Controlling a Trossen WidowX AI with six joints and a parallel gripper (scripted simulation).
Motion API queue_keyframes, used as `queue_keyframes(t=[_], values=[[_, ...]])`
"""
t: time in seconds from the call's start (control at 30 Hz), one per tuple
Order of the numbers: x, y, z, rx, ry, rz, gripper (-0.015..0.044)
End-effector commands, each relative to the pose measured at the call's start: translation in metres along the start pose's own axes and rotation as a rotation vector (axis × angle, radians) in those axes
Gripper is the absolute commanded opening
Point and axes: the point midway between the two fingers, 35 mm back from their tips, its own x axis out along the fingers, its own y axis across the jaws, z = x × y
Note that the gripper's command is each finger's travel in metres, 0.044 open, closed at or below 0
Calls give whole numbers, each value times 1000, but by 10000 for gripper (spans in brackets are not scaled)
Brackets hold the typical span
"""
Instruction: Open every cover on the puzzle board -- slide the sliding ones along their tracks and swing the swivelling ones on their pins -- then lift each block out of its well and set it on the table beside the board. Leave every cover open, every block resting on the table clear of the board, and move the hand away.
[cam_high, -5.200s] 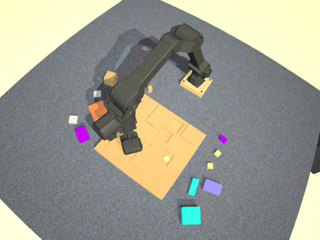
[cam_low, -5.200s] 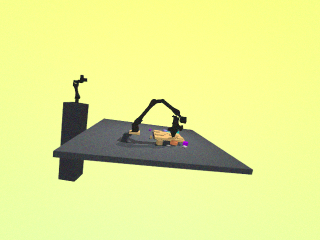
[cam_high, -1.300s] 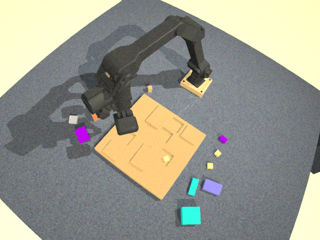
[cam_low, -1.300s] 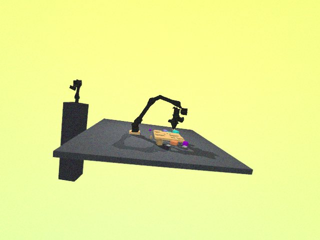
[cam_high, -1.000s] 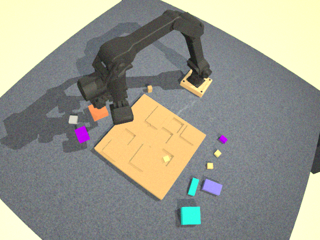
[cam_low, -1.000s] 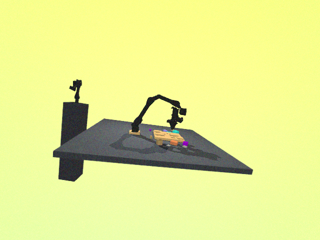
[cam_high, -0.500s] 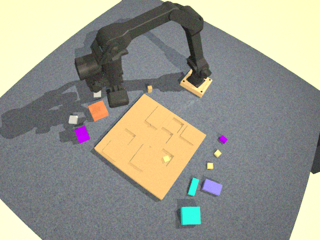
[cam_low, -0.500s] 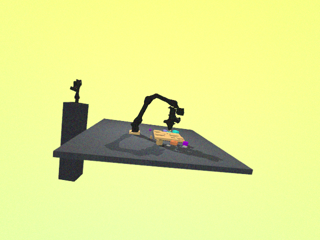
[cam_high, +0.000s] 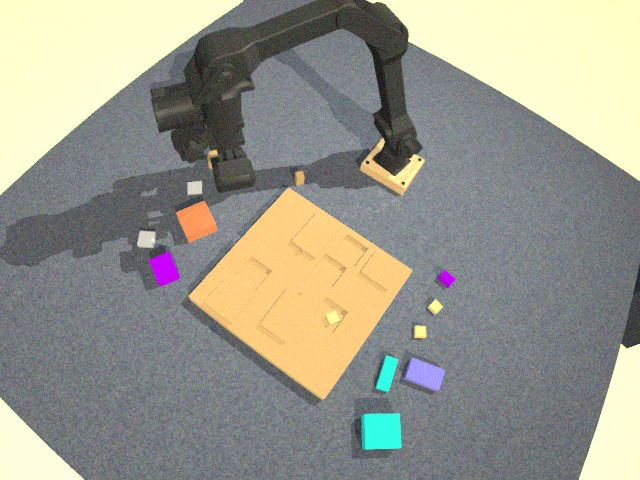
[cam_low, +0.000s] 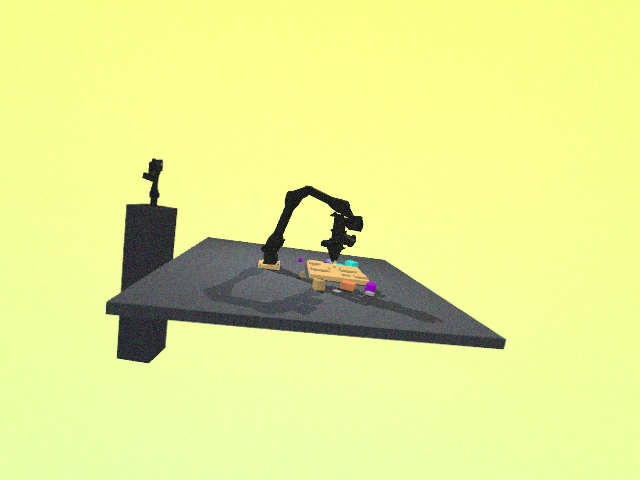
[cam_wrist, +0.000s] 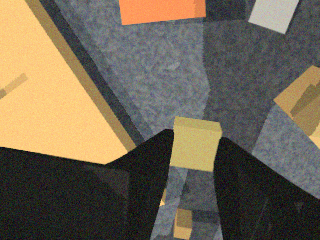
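My gripper (cam_low: 334, 260) (cam_wrist: 194, 142) is shut on a yellow block (cam_wrist: 195, 146); it is above the table just off the board's edge, and its fingertips are hidden in the top view. The tan puzzle board (cam_high: 315, 379) (cam_wrist: 45, 100) has several recesses; its covers match its colour, so their positions are hard to tell. Another yellow block (cam_high: 332, 317) sits at a recess in the board. Off the board at right are a small purple block (cam_high: 446, 279), two yellow blocks (cam_high: 435, 306) (cam_high: 419, 331), a flat teal block (cam_high: 386, 373), a violet block (cam_high: 424, 374) and a large teal block (cam_high: 381, 431).
Left of the board lie an orange block (cam_high: 196, 222) (cam_wrist: 162, 9), a purple block (cam_high: 164, 269) and two pale grey blocks (cam_high: 194, 187) (cam_high: 146, 239). A small tan block (cam_high: 299, 178) (cam_wrist: 183, 224) is near the board's top corner. A larger tan block (cam_wrist: 295, 97) is partly hidden behind the arm.
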Motion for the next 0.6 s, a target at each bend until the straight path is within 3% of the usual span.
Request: queue_keyframes(t=[0.0,0.57], values=[[6,-1,-1,-7,4,-3,80],[34,-1,2,-7,4,-3,80]])
